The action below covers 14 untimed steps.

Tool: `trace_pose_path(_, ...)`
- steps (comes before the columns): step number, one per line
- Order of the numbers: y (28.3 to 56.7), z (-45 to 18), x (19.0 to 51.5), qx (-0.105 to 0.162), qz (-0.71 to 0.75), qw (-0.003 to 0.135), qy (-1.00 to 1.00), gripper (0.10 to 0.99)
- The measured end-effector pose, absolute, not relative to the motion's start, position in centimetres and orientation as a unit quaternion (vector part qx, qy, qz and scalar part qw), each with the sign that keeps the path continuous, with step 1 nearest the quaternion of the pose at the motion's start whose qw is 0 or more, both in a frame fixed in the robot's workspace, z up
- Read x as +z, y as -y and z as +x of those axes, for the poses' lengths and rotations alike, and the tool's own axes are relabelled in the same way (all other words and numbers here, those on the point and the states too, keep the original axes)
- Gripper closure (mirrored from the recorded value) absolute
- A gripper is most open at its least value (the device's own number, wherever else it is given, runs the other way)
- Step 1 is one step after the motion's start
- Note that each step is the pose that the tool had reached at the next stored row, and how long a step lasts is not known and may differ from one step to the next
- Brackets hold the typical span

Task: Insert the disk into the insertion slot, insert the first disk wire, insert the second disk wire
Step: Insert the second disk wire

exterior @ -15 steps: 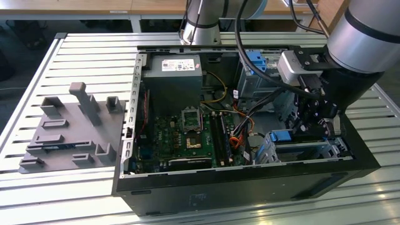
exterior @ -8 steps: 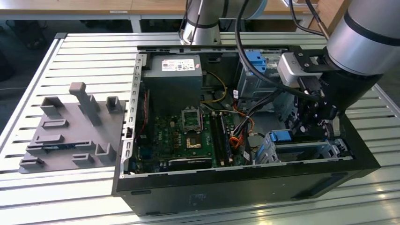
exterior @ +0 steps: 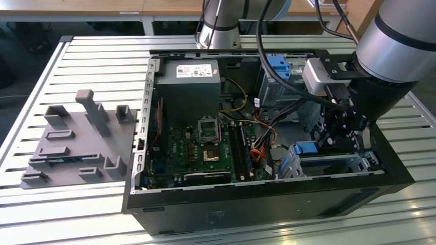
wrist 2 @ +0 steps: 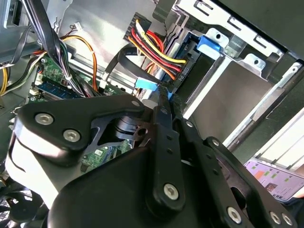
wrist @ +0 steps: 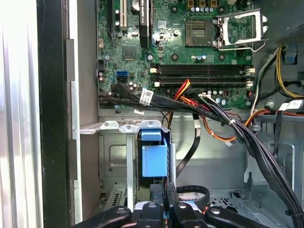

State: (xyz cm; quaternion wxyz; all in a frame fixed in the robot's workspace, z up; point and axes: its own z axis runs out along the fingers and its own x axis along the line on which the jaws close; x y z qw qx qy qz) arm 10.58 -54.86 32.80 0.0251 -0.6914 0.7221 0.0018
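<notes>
We see the pincer (exterior: 338, 133) at the exterior view's right, lowered inside the open computer case (exterior: 381, 168), its fingers (wrist 2: 161, 107) drawn narrow around a flat black cable (wrist 2: 124, 59). Just below it sits the disk (exterior: 327, 166) in the insertion slot (exterior: 299, 162), lower right.

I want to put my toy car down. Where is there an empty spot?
The slatted table is bare between the grey fixture block and the far edge. Inside the computer case it is crowded: motherboard, cables, and the gripper.
</notes>
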Motion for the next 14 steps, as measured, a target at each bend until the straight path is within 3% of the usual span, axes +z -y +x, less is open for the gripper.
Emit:
trace_pose_path(1, 54.86, 10.58, 32.8, 0.002, -0.691, 0.025, -0.722, 0.925)
trace_pose_path(2, 54.86, 10.58, 32.81, 0.002, -0.691, 0.025, -0.722, 0.863)
trace_pose_path(14, 54.86, 10.57, 33.8, 0.002, -0.691, 0.025, -0.722, 0.863)
